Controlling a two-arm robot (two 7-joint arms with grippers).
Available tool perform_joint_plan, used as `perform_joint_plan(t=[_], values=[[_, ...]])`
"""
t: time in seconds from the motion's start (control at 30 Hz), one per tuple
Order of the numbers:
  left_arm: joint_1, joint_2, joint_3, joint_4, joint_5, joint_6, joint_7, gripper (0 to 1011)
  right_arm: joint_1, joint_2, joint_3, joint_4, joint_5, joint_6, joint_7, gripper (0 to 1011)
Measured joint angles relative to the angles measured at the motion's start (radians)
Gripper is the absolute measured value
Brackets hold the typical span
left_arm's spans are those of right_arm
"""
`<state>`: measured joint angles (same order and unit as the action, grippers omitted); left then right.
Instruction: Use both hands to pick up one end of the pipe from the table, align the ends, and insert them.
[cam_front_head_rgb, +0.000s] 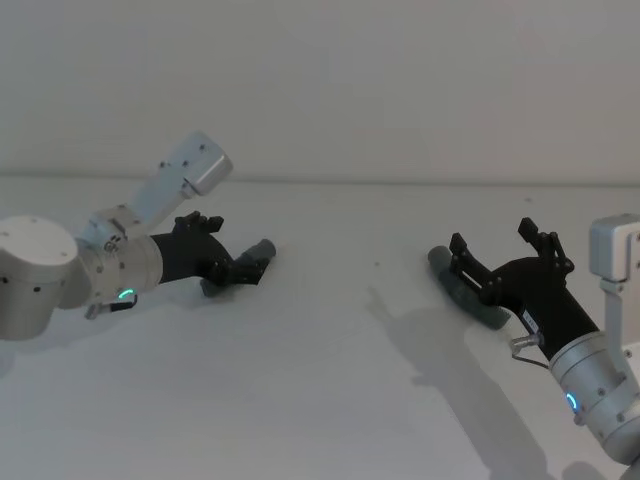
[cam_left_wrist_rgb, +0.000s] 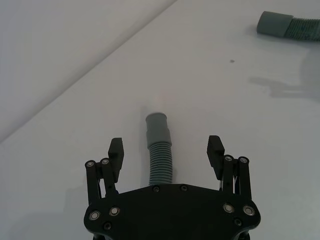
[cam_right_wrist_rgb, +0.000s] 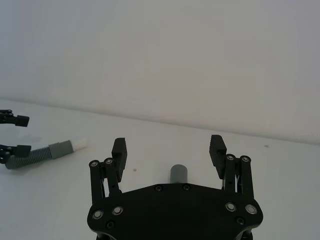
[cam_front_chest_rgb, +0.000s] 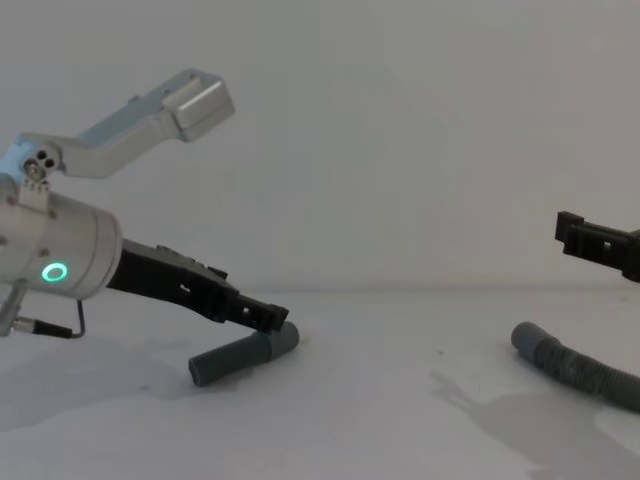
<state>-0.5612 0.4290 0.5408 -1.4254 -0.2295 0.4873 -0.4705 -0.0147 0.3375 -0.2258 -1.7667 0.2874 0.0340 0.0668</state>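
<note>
Left gripper: I have the left gripper (cam_front_head_rgb: 243, 266) low over the left part of the table (cam_front_head_rgb: 330, 390), angled down and pointing toward the middle.
Left fingers: spread wide. In the left wrist view the short piece (cam_left_wrist_rgb: 161, 162) runs up the gap and both fingertips (cam_left_wrist_rgb: 116, 149) stand clear of it.
Left contact: in the chest view the left gripper (cam_front_chest_rgb: 262, 317) sits right on top of the short piece (cam_front_chest_rgb: 235, 358). I can't tell from there whether it touches.
Left wrist ring: green ring (cam_front_chest_rgb: 54, 272) glowing on the silver wrist.
Short piece: flat on the table, left of centre, straight, with its short cuff (cam_front_head_rgb: 263, 249) aimed toward the far middle.
White tip: in the right wrist view I see a white tip (cam_right_wrist_rgb: 80, 143) beyond the short cuff (cam_right_wrist_rgb: 60, 148).
Right gripper: right gripper (cam_front_head_rgb: 500, 248) on the right side, raised off the table, over the long piece (cam_front_head_rgb: 478, 303).
Right fingers: spread wide, nothing pinched. In the right wrist view the long cuff (cam_right_wrist_rgb: 178, 174) sits low in the gap, touching neither finger.
Right height: in the chest view the right gripper (cam_front_chest_rgb: 585, 240) hangs clearly above the long piece (cam_front_chest_rgb: 575, 368).
Long piece: flat on the table, curved, with its long cuff (cam_front_chest_rgb: 526, 338) pointing toward the middle.
Pieces: well apart, bare table between them, ends not joined.
</note>
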Motion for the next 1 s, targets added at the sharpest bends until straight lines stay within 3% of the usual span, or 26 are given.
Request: perform_joint_plan(t=[0.53, 1.0], values=[[-0.050, -0.062, 0.009, 0.107, 0.021, 0.033, 0.005, 1001, 0.000, 0.000, 0.000, 0.000, 0.000, 0.000, 0.000, 1000], [-0.078, -0.096, 0.018, 0.169, 0.034, 0.046, -0.006, 1001, 0.000, 0.000, 0.000, 0.000, 0.000, 0.000, 0.000, 1000]])
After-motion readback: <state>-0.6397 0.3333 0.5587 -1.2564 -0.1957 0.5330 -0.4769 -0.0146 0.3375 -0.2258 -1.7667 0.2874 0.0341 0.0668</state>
